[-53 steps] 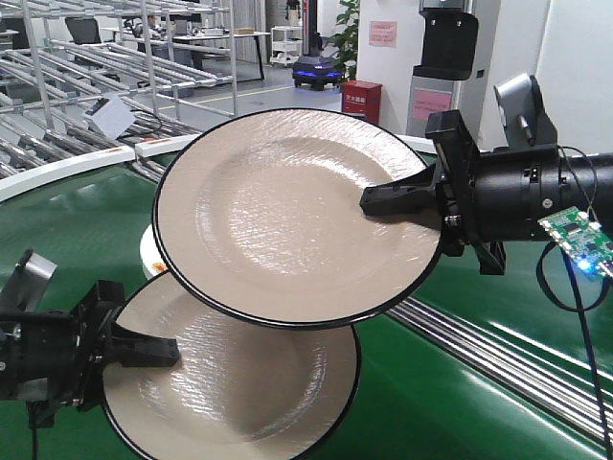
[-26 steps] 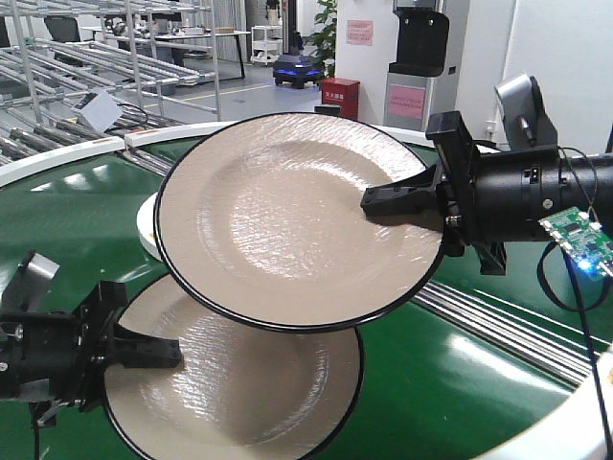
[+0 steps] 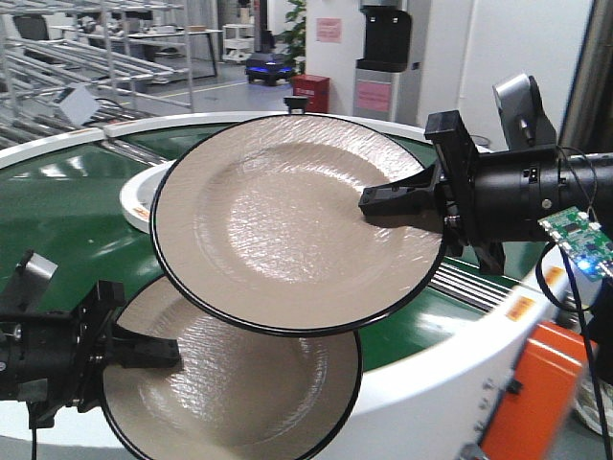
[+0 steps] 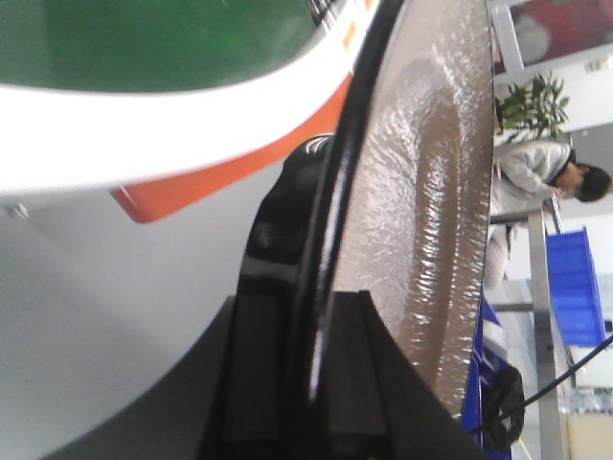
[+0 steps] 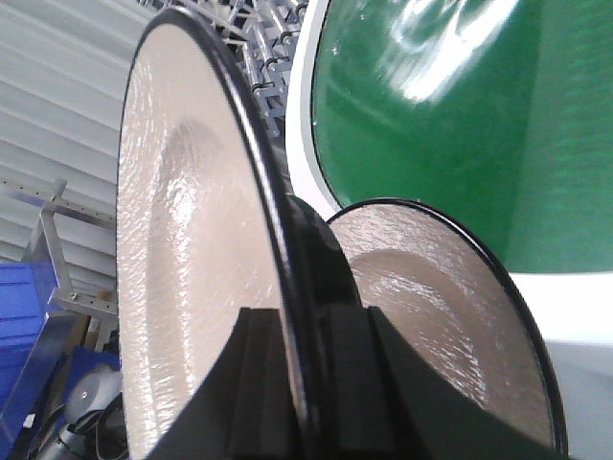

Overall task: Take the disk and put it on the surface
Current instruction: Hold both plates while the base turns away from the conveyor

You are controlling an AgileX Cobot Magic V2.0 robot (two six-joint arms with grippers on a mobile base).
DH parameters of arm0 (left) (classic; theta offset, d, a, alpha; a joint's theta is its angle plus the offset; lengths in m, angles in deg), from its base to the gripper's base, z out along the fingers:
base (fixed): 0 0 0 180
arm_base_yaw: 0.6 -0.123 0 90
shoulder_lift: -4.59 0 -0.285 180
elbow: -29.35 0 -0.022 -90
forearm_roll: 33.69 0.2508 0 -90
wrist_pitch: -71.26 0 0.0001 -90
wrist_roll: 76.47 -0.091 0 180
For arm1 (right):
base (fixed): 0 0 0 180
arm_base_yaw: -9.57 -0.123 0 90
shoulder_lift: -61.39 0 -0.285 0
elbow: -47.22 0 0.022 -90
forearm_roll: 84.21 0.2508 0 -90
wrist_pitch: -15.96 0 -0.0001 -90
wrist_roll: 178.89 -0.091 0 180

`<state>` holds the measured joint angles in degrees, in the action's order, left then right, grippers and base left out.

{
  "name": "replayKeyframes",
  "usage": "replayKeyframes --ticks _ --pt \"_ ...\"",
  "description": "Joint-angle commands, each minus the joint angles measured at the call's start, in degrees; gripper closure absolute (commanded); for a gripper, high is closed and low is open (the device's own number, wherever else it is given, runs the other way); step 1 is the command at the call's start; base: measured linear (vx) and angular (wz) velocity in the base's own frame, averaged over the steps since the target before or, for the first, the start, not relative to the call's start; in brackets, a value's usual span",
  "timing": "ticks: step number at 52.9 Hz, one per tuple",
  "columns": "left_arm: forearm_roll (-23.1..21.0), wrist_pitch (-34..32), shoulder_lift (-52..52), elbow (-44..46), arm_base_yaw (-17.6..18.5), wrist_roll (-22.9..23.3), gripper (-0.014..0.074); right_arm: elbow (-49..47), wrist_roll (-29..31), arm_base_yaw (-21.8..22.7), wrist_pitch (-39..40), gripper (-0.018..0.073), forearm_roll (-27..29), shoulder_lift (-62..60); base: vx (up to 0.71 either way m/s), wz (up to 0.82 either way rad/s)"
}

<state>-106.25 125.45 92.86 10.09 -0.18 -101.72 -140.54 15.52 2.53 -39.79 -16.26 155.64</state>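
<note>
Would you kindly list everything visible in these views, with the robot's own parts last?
Upper beige round plate with black rim: one, beige, tilted in the air.
Lower beige round plate with black rim: one, beige, partly hidden behind the upper one.
Green conveyor belt with white rim: one, green, behind the plates.
White round dish: one, white, partly hidden by the upper plate.
Orange panel: one, orange, below the belt's rim, lower right.
Red box: one, red, background floor.
Metal racks: several, silver, upper left.
Left gripper: one, black, shut on the lower plate's rim.
Right gripper: one, black, shut on the upper plate's rim.
</note>
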Motion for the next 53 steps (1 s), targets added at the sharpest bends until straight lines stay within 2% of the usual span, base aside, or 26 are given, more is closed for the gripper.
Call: replayKeyframes --ticks 1,28,53 --pt "-7.11 1.09 -2.09 2.03 0.21 0.60 0.0596 -2.36 -0.14 0.33 2.41 0.0567 6.94 -2.47 -0.27 -0.32" --pt "-7.11 1.09 -2.09 2.03 0.21 0.60 0.0595 -2.36 -0.14 0.33 2.36 0.0567 6.94 -2.47 -0.18 -0.56" --pt "-7.11 1.09 -2.09 2.03 0.21 0.55 0.0595 -2.36 -0.10 0.33 2.00 0.0567 6.94 -2.51 -0.04 -0.62"
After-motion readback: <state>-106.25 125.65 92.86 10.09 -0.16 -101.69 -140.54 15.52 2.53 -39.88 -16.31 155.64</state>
